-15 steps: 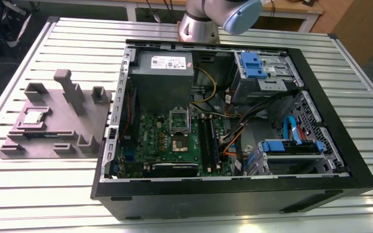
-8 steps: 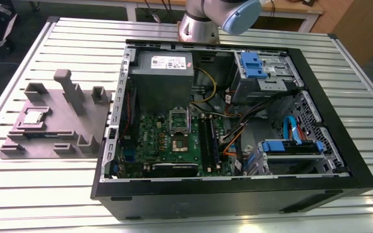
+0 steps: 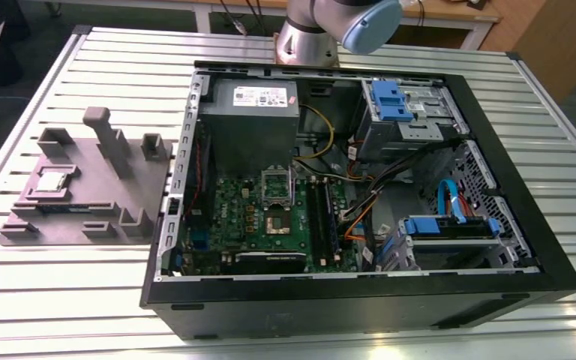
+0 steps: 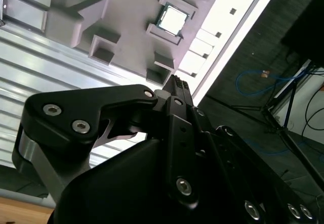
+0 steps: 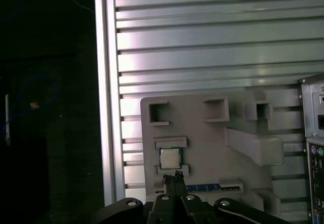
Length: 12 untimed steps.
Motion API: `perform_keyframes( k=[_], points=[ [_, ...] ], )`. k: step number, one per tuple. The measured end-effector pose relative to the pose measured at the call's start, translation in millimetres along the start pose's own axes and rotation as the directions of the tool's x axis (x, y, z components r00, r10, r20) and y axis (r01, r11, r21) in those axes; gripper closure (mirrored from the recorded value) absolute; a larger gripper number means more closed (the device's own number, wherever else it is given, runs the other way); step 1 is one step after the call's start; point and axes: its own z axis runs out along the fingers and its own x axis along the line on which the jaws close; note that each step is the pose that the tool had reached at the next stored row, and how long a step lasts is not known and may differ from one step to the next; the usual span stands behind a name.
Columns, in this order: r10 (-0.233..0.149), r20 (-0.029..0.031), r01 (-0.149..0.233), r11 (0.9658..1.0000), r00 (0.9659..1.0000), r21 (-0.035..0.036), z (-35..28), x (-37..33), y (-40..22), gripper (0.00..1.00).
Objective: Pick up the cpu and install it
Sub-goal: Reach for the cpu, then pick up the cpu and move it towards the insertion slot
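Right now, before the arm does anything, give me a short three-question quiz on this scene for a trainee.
1. True or false: the chip is already inside the computer case.
2. The chip rests on: A) the grey tray; B) the bare table; C) the power supply.
3. In the exterior view, on which side of the computer case does the grey tray lie?
Key: 1 false; 2 A; 3 the exterior view's left.

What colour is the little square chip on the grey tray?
The cpu is silver-grey; second wrist view.
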Motion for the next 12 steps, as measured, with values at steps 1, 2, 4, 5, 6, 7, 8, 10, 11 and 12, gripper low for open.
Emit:
perform_keyframes(
  k=[1, 2, 4, 5, 6, 7, 8, 10, 11, 12],
  points=[
    [0.000, -0.0003, 0.000, 1.0000, 1.0000, 0.0001, 0.2, 1.7, -0.1, 0.90],
    [0.000, -0.0005, 0.000, 1.0000, 1.0000, 0.0001, 0.4, 2.8, -0.2, 0.90],
    [0.000, -0.0008, 0.000, 1.0000, 1.0000, 0.0001, 0.6, 3.3, -0.3, 0.90],
    [0.000, -0.0008, 0.000, 1.0000, 1.0000, 0.0002, 0.8, 3.4, -0.3, 0.90],
    [0.000, -0.0008, 0.000, 1.0000, 1.0000, 0.0001, 1.0, 3.4, -0.3, 0.90],
    [0.000, -0.0008, 0.000, 1.0000, 1.0000, 0.0001, 1.0, 3.4, -0.3, 0.90],
    [0.000, -0.0008, 0.000, 1.0000, 1.0000, 0.0001, 1.0, 3.4, -0.3, 0.90],
    [0.000, -0.0008, 0.000, 1.0000, 1.0000, 0.0002, 1.0, 3.4, -0.3, 0.90],
    [0.000, -0.0008, 0.000, 1.0000, 1.0000, 0.0001, 1.0, 3.4, -0.3, 0.90],
    [0.000, -0.0009, 0.000, 1.0000, 1.0000, 0.0002, 1.0, 3.4, -0.3, 0.90]
  ],
)
